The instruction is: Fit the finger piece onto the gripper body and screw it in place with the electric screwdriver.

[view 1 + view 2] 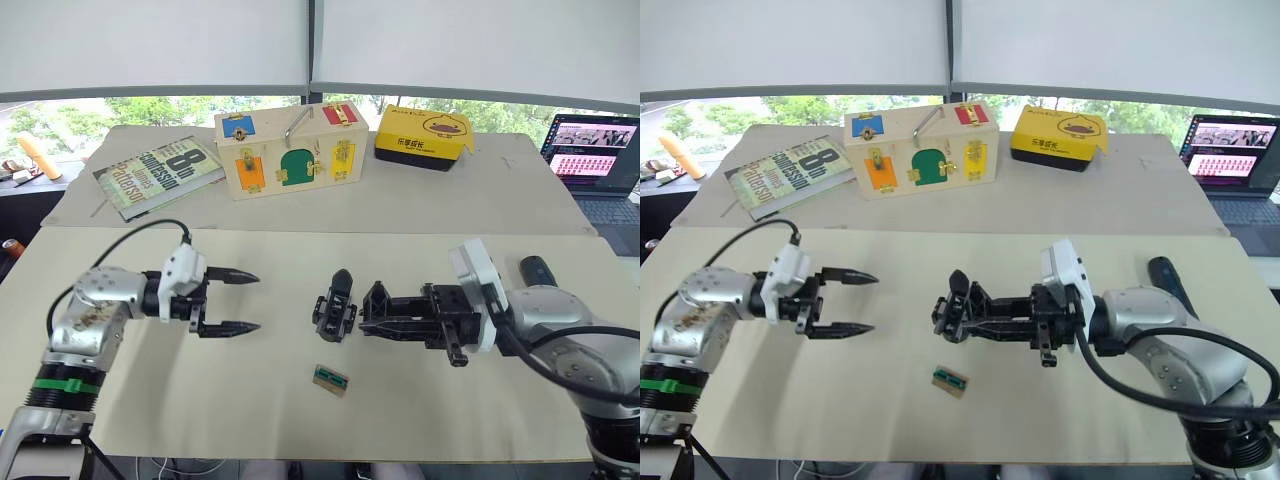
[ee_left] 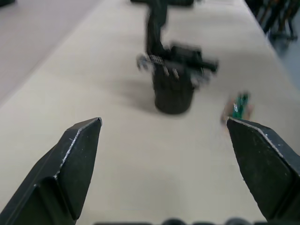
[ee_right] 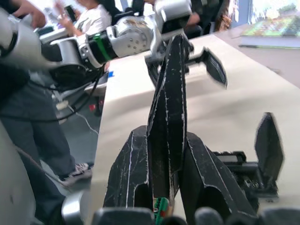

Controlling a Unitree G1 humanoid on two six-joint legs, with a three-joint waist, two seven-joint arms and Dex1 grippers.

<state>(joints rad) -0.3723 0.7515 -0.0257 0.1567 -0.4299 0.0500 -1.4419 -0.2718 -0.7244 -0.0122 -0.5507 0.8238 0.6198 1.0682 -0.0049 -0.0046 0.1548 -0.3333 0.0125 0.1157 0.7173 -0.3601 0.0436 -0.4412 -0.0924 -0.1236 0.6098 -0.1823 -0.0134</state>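
Finger piece (image 3: 168, 112) stands clamped between the right gripper's (image 1: 385, 312) fingers at mid-frame, just beside the gripper body (image 1: 335, 306) on the counter (image 1: 270, 400). Below them lies a small green-topped block (image 1: 331, 379), and the screwdriver (image 1: 537, 272) shows at right behind the right arm. At left, well apart, the left gripper (image 1: 238, 301) hovers with fingers spread wide, holding nothing.

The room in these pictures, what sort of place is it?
Probably a robotics lab or office workspace by a window. Worktables covered in beige sheets carry training props, such as a wooden latch box, a book and a laptop. The right wrist view shows people seated at desks.
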